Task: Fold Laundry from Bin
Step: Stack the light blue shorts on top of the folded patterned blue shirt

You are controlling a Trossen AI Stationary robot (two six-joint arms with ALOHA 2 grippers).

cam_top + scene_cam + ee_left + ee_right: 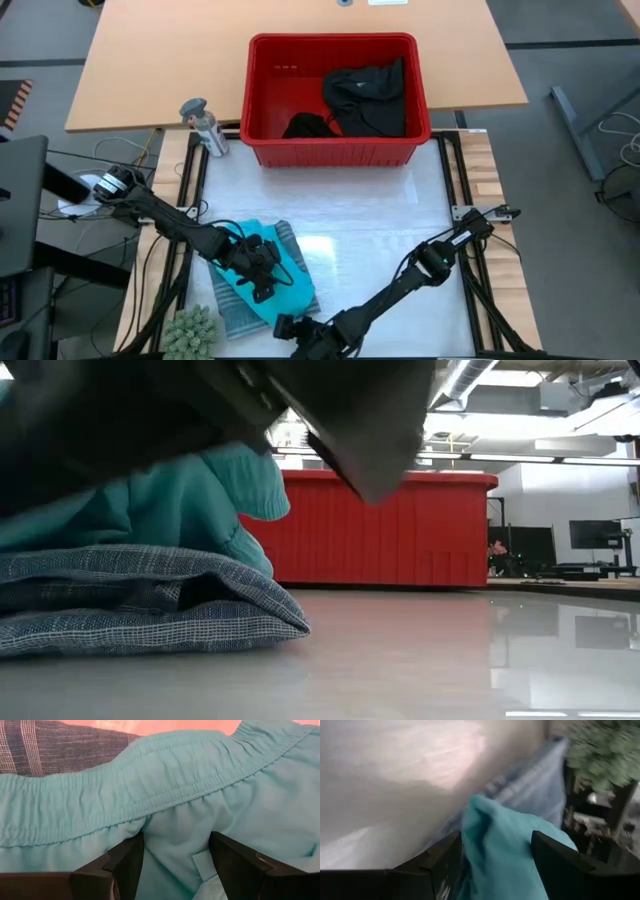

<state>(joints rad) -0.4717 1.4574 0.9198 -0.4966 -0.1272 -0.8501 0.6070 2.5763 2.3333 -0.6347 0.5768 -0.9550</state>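
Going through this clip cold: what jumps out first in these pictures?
The red bin at the table's far side, with black laundry still inside it. Then, at the near left, the bright turquoise garment lying on the folded blue-grey striped one, with both pincers on it: the left pincer pressed into its middle, fingers spread, the right pincer at its near edge, turquoise cloth between its open fingers.

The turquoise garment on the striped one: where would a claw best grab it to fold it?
Probably at the gathered waistband edge of the turquoise garment, coming from above. That edge is a thick ridge, raised off the striped garment beneath, so the left claw, open astride the cloth there, could pinch it alone.
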